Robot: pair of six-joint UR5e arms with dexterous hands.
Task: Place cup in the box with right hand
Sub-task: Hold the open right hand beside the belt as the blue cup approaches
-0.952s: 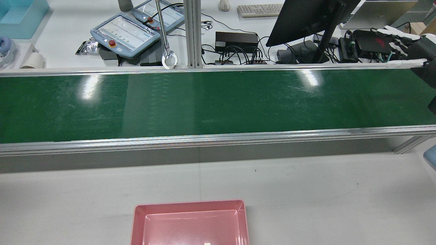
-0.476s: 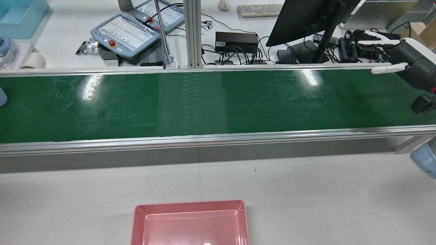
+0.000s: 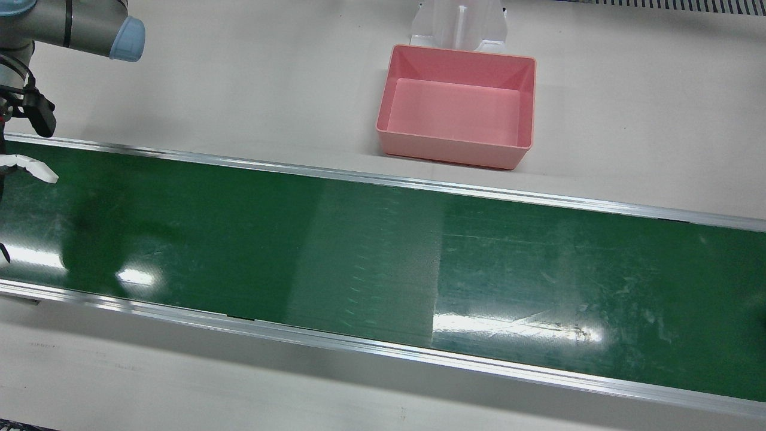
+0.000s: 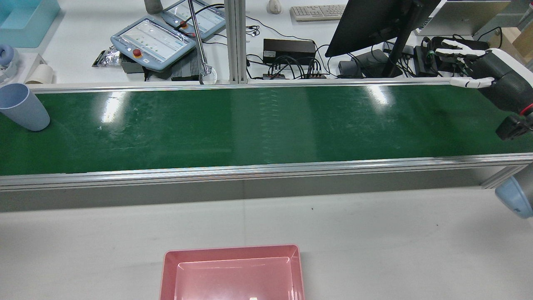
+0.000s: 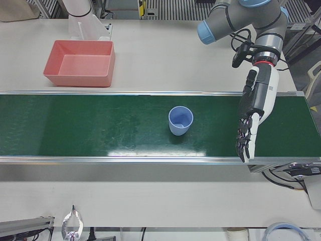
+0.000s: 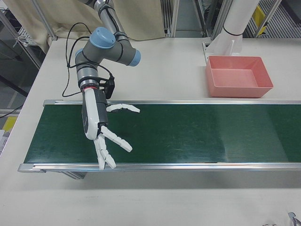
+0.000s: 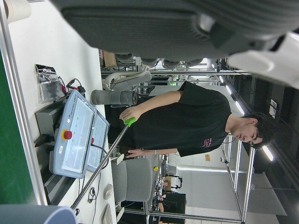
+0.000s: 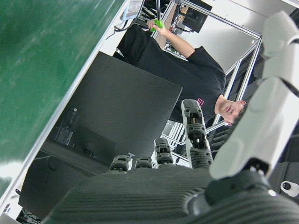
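A light blue cup (image 4: pixel 23 107) stands upright on the green conveyor belt (image 4: pixel 266 125) at its far left end in the rear view; the left-front view shows the cup (image 5: pixel 180 120) mid-belt. My right hand (image 4: pixel 483 70) hovers open over the belt's opposite end, far from the cup, fingers spread (image 6: pixel 96 123). The pink box (image 3: pixel 459 106) sits empty on the white table beside the belt, also seen as the box (image 6: pixel 240 75). My left hand (image 5: pixel 256 108) hangs open over the belt, a little to the side of the cup, holding nothing.
Aluminium rails (image 4: pixel 266 168) edge the belt. Beyond it are teach pendants (image 4: pixel 154 39), a monitor (image 4: pixel 374 21), cables and a person (image 7: pixel 187 121) holding a long rod (image 4: pixel 200 37). White table (image 4: pixel 374 233) lies between belt and box.
The cup has ridden into view at the belt's left end and moved right. My right hand has shifted slightly inward over the belt's right end, still open.
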